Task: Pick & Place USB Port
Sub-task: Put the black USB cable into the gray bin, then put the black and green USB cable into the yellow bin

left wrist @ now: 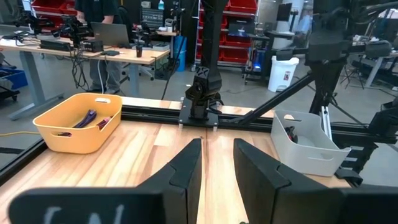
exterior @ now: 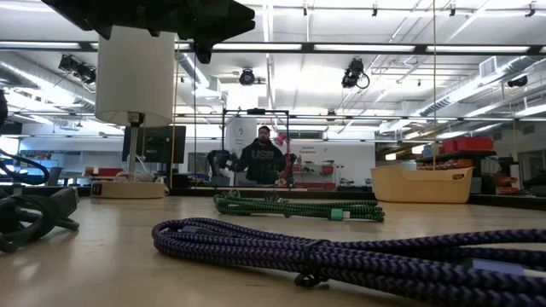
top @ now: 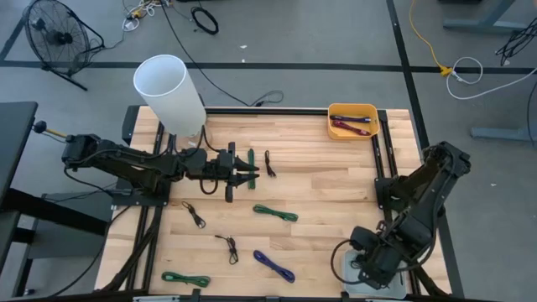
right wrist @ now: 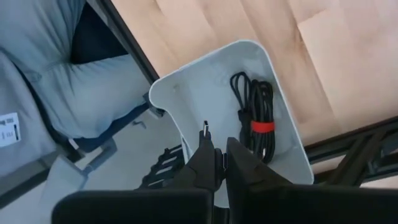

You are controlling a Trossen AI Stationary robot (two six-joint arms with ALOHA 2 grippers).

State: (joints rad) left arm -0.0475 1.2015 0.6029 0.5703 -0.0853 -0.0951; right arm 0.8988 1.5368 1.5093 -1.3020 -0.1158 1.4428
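I'm holding the left gripper [top: 254, 174] part open and empty above the table [top: 336, 180]. I'm keeping the right gripper [right wrist: 219, 163] shut on a thin black thing with a metal tip, over the white bin [right wrist: 186, 93] holding 1 black cable [right wrist: 255, 121].

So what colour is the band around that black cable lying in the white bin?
Red. The band wraps the coiled black cable in the white bin, clearest in the right wrist view.

Overhead camera facing straight down on table [top: 319, 189], low camera level at tabletop, close to purple cable [exterior: 358, 251], both sharing yellow bin [top: 352, 122] at 1 o'clock.
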